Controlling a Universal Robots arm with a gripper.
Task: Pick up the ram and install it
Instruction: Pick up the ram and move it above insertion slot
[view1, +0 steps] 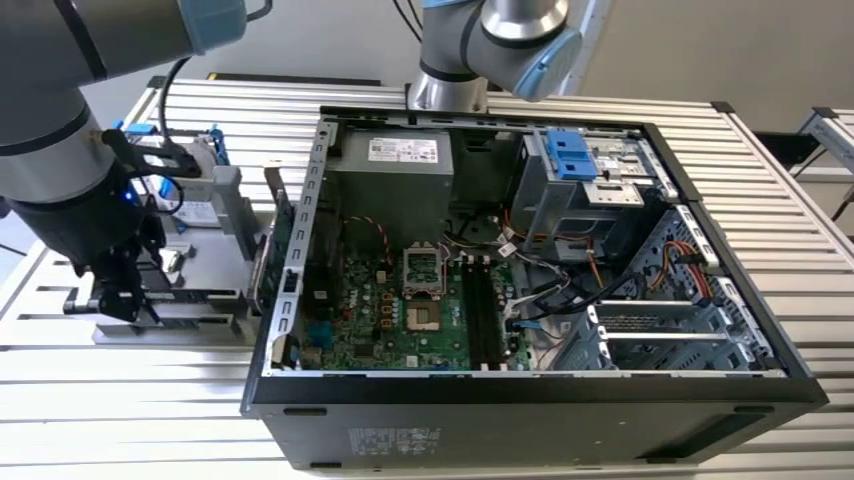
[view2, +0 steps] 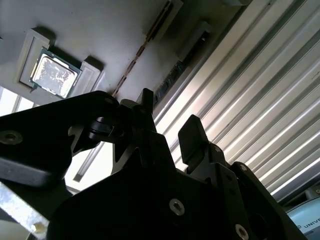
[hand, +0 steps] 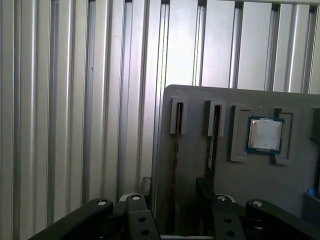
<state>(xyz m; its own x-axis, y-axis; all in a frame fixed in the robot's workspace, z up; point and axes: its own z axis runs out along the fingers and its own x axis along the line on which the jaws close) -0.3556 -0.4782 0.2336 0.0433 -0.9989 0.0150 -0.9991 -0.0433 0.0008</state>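
Hovering over the tray (hand: 195, 125), I have my gripper (hand: 172, 202) open and empty so the upright ram (hand: 175, 150) can slip in.

One open computer case (view1: 534, 420) stands on the tabletop (view1: 134, 400). Inside it are one green motherboard (view1: 387, 320) and one grey power supply (view1: 400, 170). One grey parts tray (hand: 195, 150) lies at the exterior view's left. It carries one square silver processor chip (hand: 265, 135). It also carries two thin boards standing on edge in two narrow slots: the ram (hand: 176, 165) and a second ram stick (hand: 214, 135). One hard drive in a blue bracket (view1: 180, 150) stands at its far end. There is one gripper (view2: 169, 110), with two jaws.
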